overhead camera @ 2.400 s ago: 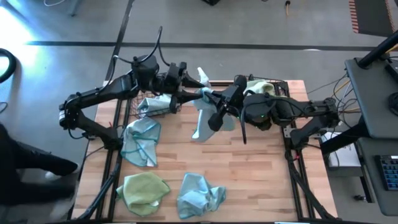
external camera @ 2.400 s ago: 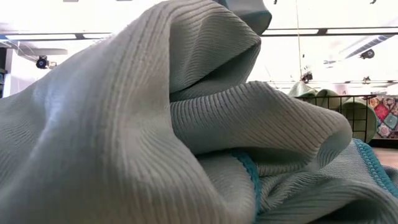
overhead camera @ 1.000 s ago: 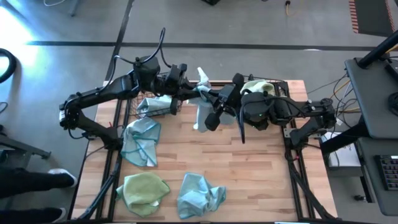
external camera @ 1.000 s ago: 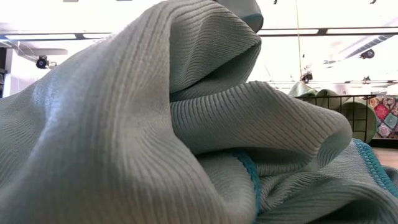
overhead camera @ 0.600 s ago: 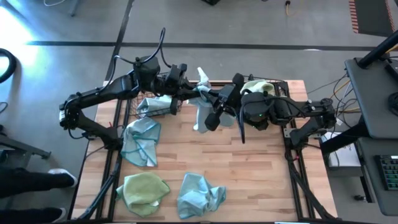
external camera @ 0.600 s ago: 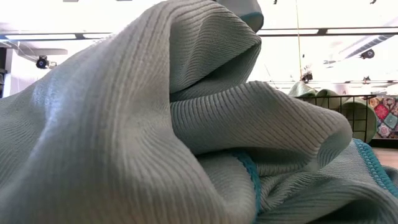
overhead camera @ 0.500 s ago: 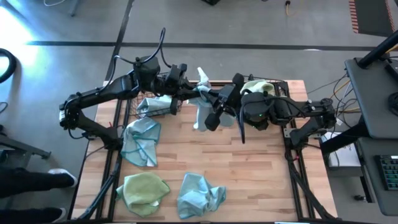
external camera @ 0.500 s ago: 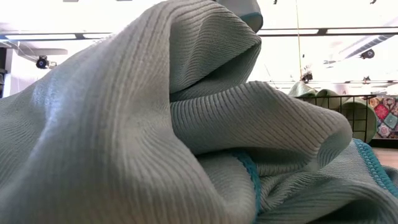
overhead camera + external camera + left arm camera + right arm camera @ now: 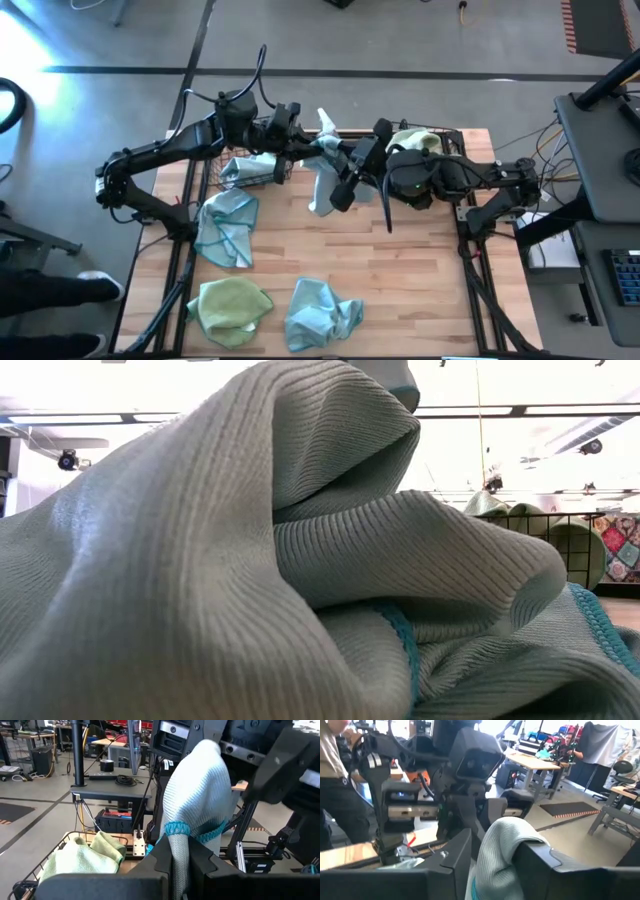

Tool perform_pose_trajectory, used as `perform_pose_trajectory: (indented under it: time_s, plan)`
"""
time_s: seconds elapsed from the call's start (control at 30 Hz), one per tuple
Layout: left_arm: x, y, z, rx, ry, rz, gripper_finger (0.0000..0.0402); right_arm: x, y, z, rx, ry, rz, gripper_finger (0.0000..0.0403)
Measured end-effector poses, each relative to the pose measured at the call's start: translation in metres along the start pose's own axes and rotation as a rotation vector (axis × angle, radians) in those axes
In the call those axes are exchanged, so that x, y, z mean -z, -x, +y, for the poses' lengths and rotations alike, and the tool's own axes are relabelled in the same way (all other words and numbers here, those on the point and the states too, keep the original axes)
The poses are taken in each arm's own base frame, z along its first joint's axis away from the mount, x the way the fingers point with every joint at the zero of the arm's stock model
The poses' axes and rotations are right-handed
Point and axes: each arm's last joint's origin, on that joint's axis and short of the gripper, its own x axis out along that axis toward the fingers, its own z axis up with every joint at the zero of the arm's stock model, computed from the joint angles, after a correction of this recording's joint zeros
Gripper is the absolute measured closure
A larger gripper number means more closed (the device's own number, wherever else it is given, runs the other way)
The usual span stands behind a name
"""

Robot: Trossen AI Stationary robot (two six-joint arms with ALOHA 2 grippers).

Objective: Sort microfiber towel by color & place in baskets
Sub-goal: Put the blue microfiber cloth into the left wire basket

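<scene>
A light blue towel [image 9: 322,180] hangs mid-frame, upper centre, pinched shut in the left gripper [image 9: 318,148]; the right gripper [image 9: 340,160] has just spread its fingers around it. Both baskets [image 9: 250,165] hold cloths; three towels [image 9: 228,226] remain on the worktop [image 9: 400,290].

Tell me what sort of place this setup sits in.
Likely a robotics lab or workshop: the wooden table stands on a bare concrete floor, with workbenches, cables and a seated person in the room behind.
</scene>
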Motion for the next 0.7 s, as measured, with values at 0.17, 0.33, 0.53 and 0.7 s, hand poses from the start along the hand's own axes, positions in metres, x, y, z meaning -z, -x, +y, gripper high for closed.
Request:
perform_pose_trajectory:
  time_s: [0.17, 0.33, 0.53, 0.7]
  plan:
    - [0.000, 0.000, 0.000, -0.001, 0.001, -0.003, 0.0397, 0.006, 0.002, 0.002, -0.009, 0.037, 0.048, 0.0256]
    - [0.000, 0.000, 0.000, -0.001, 0.000, -0.004, 0.0397, 0.011, 0.006, 0.002, -0.015, 0.063, 0.100, 0.0256]
    - [0.000, 0.000, 0.000, -0.002, 0.002, 0.000, 0.0397, 0.007, 0.018, -0.010, -0.005, 0.042, 0.175, 0.0265]
    - [0.001, 0.003, 0.002, -0.062, -0.010, 0.014, 0.0397, 0.001, 0.030, -0.022, 0.007, 0.019, 0.228, 0.0272]
